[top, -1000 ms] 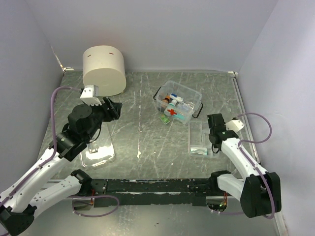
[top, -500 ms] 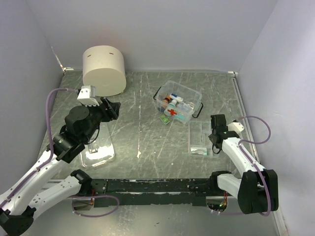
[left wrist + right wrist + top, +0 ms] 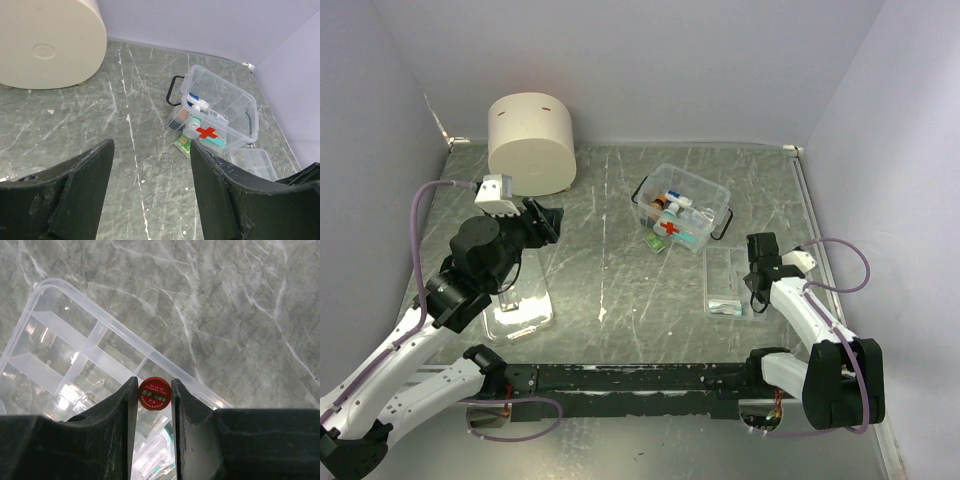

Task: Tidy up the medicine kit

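The kit sits near the back of the table, with small bottles inside. A green packet lies just beside it. The left gripper is wide open and holds nothing, near a big cream drum. The right gripper pinches a little red tin over a clear tray with little walls inside. A clear lid lies under the left arm.

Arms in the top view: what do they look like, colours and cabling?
Left arm and right arm: white link shells, black joints, a lilac cable looping alongside each, a white camera block at the wrist. Fingers are broad, matte black.
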